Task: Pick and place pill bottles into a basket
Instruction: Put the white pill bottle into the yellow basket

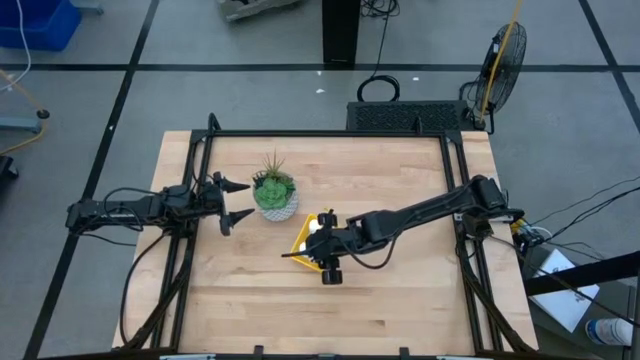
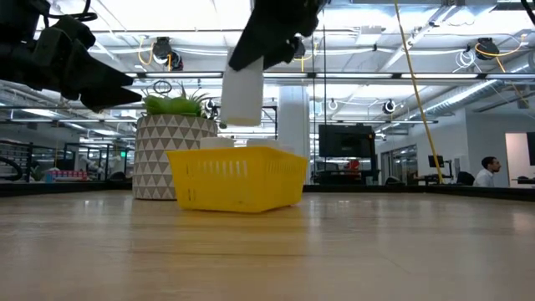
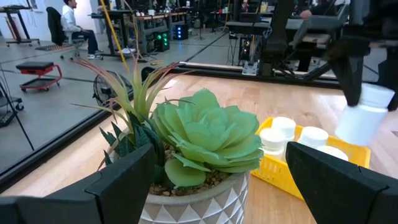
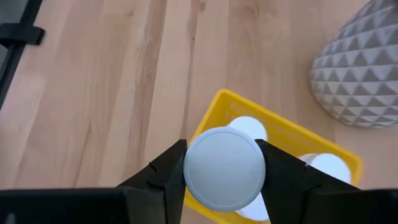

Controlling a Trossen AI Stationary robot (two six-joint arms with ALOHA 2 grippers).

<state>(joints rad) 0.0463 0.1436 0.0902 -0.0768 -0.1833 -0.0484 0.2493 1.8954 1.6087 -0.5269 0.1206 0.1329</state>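
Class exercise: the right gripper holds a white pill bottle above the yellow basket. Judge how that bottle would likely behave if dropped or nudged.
The pill bottle, clamped in the right gripper, looks rigid: its sides show no denting. Smooth and round, it would probably roll if it landed sideways. It hangs above the basket, so it may bounce off bottles already inside.

You see the green plant (image 3: 205,140) in its patterned pot (image 3: 199,202) close up, the yellow basket (image 3: 323,171) just beside it holding four pill bottles (image 3: 283,129), and the right hand (image 3: 354,74) gripping another bottle (image 3: 365,115) above the basket.
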